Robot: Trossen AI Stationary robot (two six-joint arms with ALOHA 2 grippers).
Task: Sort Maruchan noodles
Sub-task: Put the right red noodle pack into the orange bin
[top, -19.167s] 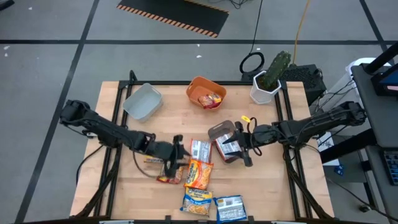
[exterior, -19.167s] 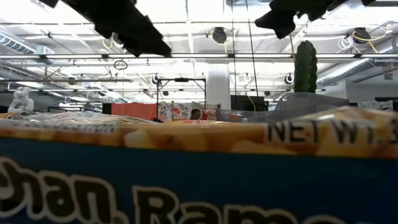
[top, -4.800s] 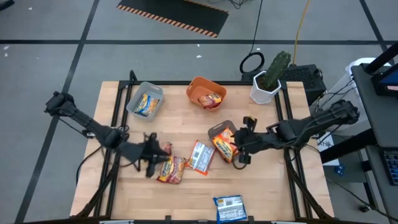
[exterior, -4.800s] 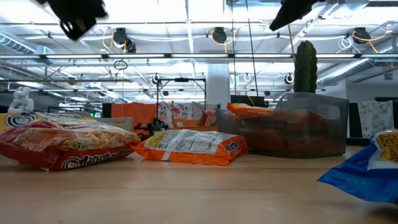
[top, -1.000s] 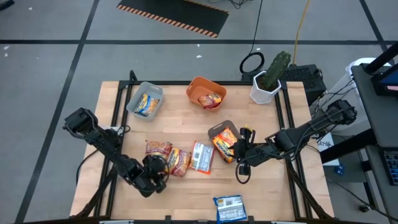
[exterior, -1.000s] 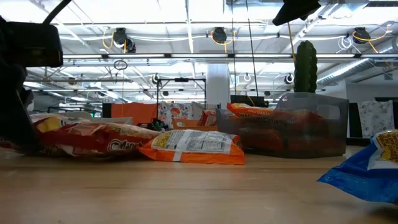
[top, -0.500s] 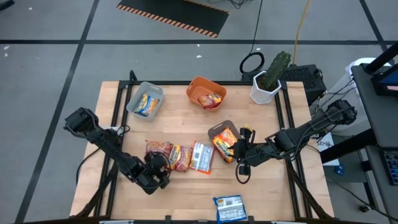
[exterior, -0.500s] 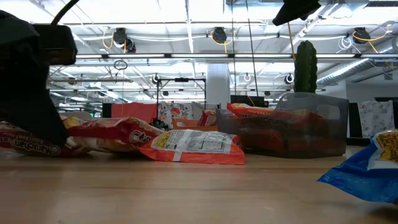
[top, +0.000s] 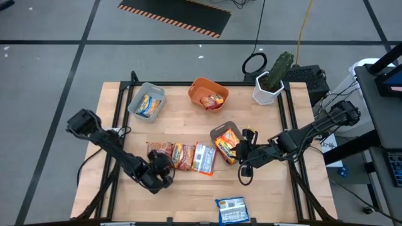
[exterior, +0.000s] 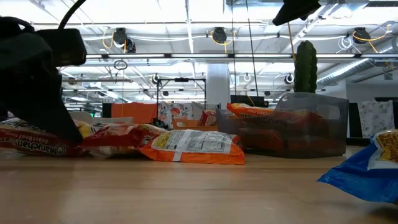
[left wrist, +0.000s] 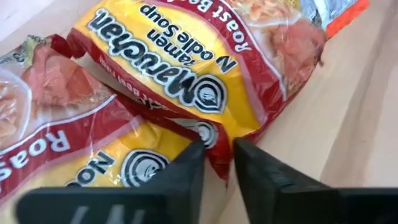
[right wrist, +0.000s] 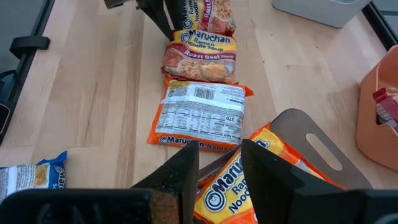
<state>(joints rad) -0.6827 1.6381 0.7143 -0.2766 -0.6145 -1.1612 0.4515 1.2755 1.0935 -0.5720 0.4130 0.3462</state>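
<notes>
Sorting looks roughly half done, judging by how things lie: the grey tray (top: 144, 102) at about eleven o'clock on the worktop (top: 182, 194) holds one yellow-and-blue packet (top: 149, 104), the orange tray (top: 208, 92) at twelve o'clock holds a red packet (top: 212, 100), and the dark tray (top: 225, 133) just right of centre has an orange packet (top: 227, 147) lying partly over its rim. Left loose near the centre are two roast beef packets (top: 171, 154) overlapping each other, an orange packet turned label-down (top: 203, 157) touching them on the three o'clock side, and a blue packet (top: 231, 210) alone at six o'clock. The left end effector (left wrist: 216, 163) has its fingers nearly together, pinching the red corner of a roast beef packet at the worktop. The right end effector (right wrist: 219, 163) hangs partly open over the dark tray, empty as far as I can see
</notes>
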